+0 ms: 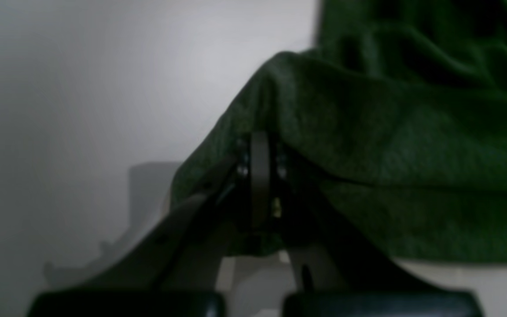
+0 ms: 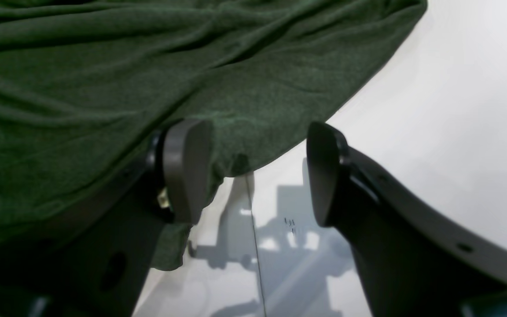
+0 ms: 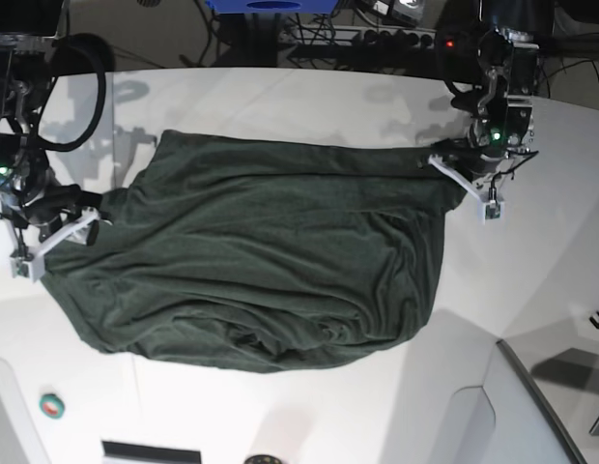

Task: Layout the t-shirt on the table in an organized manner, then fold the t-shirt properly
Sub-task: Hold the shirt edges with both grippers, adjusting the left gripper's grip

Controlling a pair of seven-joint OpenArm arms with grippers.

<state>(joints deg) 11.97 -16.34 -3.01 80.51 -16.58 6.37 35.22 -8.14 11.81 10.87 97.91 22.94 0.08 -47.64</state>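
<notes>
Item 1, right gripper [image 3: 87,215], at the left of the base view: my fingers [image 2: 187,169] stand released, spread wide. One pad sits against the shirt's edge and the other hangs over bare white surface, with nothing caught between them. I judge it is lined up to take that edge.

Item 2, t-shirt [image 3: 270,261]: dark green, plain, spread wrinkled across the middle of the tabletop [image 3: 280,101]. The near hem is bunched. I read it as partly laid out, not yet smoothed or folded. No print, tag or label shows on the cloth.

Item 3, tabletop: glossy white, with a thin dark seam running under the right gripper. A few tiny dark marks sit beside the seam, too small to read.

Item 4, left gripper [image 1: 260,152], at the right of the base view: fingers clenched on a raised fold of the t-shirt. The cloth tents up from the pinch, held so, I judge, to pull that side taut.
</notes>
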